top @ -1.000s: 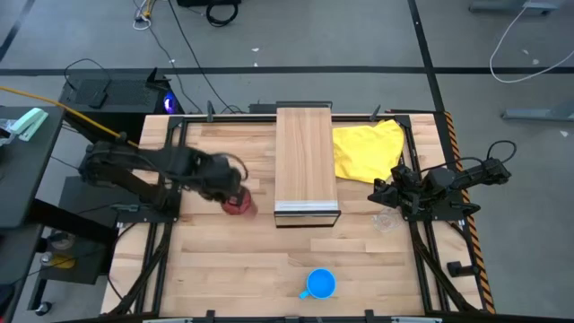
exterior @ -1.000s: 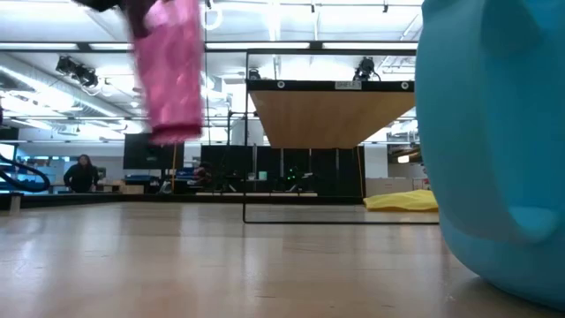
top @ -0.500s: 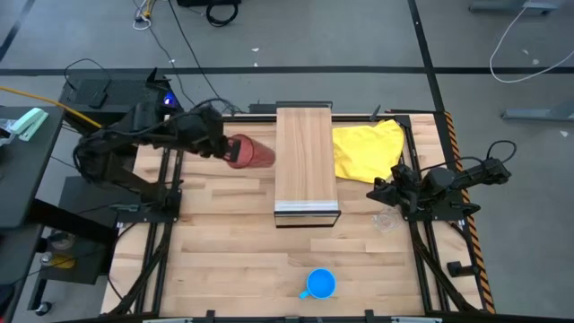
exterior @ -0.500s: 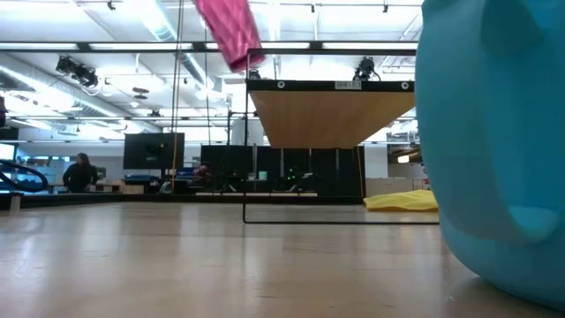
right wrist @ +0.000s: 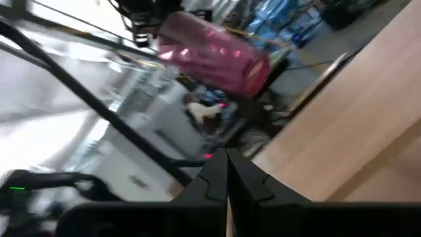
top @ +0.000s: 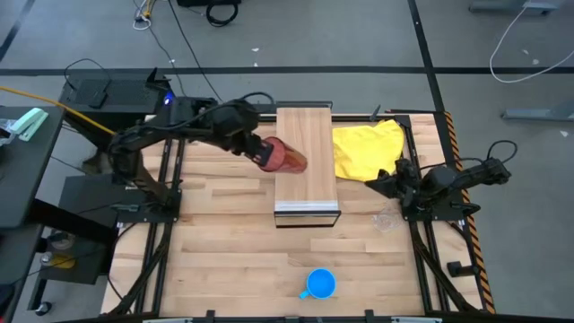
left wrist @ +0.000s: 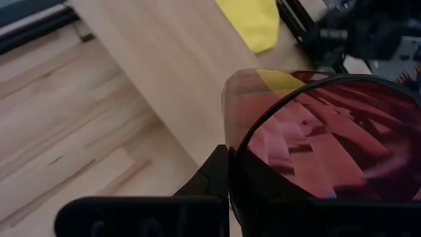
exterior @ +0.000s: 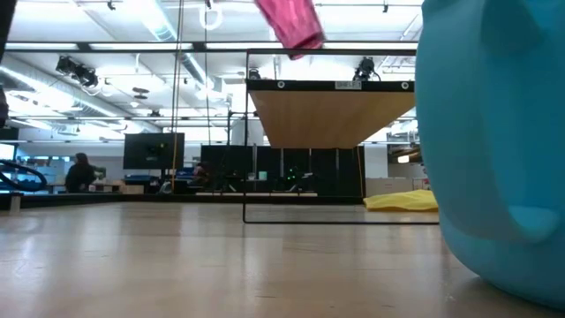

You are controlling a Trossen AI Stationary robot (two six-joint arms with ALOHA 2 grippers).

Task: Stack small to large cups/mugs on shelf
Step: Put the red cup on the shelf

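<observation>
Clamped on the tall translucent red tumbler (top: 284, 155), the left gripper (top: 260, 149) carries it tilted in the air over the left edge of the long, narrow light-wood shelf (top: 305, 135), roughly midway along its length; from table height the tumbler (exterior: 290, 23) shows pink and slanted, well clear above the raised shelf top (exterior: 331, 115), and the left wrist camera looks along its ribbed red wall (left wrist: 322, 138) held between dark fingers (left wrist: 214, 174) with the shelf board (left wrist: 171, 72) beneath. Right of the shelf, the right gripper (top: 392, 182) waits near the right edge of the wood-plank table (top: 224, 260), its jaws closed together and holding nothing. Beside and just nearer than it, the tiny clear glass cup (top: 387, 219) stands on the table. Alone near the table's near edge, right of centre, stands the bright blue mug with a handle (top: 320, 284). A crumpled yellow cloth (top: 368, 148) lies just right of the shelf.
</observation>
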